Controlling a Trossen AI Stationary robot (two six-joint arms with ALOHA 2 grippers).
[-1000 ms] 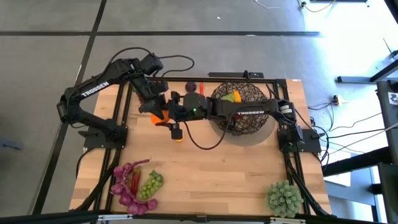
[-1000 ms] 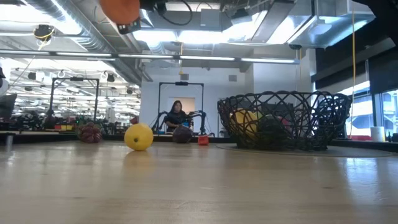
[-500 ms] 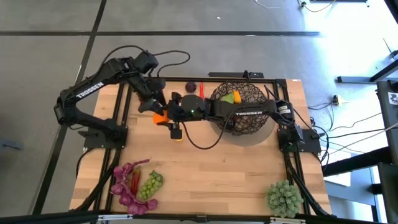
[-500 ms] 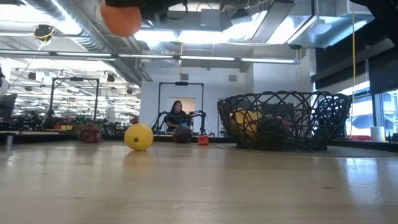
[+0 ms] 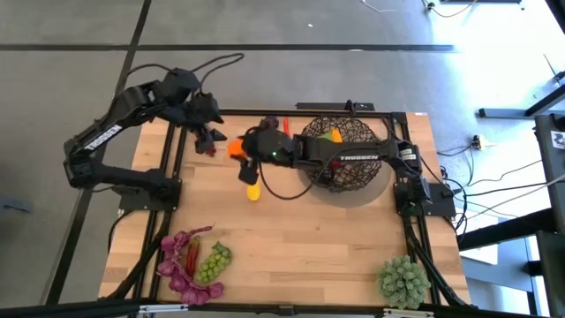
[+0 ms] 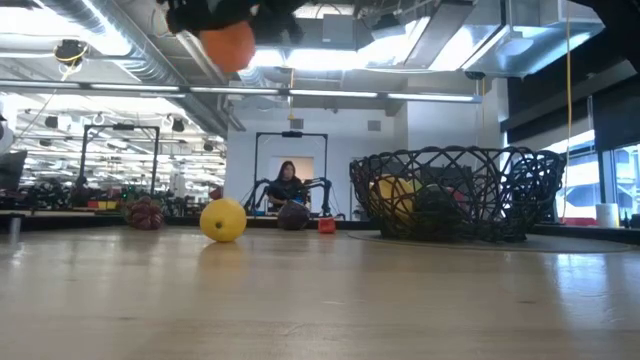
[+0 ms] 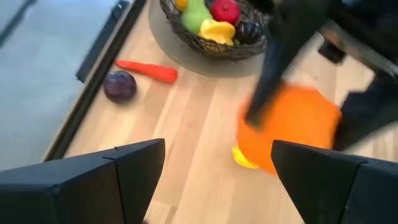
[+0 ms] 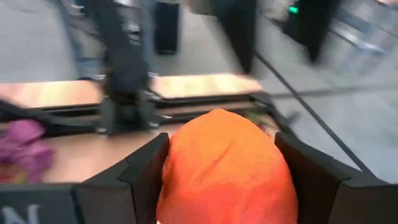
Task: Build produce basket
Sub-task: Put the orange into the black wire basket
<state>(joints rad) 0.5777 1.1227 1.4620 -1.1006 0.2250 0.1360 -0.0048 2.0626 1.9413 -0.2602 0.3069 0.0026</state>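
Note:
My right gripper reaches from the table's right across the basket and is shut on an orange, high above the table in the low view. My left gripper stands open just left of the orange with nothing between its fingers. The dark open-weave basket rests on a round grey mat and holds yellow, green and red fruits. A lemon lies on the table below the orange. A red chilli and a purple round fruit lie near the far edge. My right gripper pinches the orange between its two fingers, one on each opposite side. The fingers come nearly level from the table's right, slanting slightly down. The orange is lifted clear of the table.
Green grapes, a string of purple onions and another red chilli lie at the near left. A spiky pale green plant ball sits at the near right corner. Bare wood lies between them.
My left gripper has drawn away from the orange toward the table's far left corner, rising and turning, its fingers still open. My right gripper has turned at the wrist, and the orange in it has swung toward the far edge.

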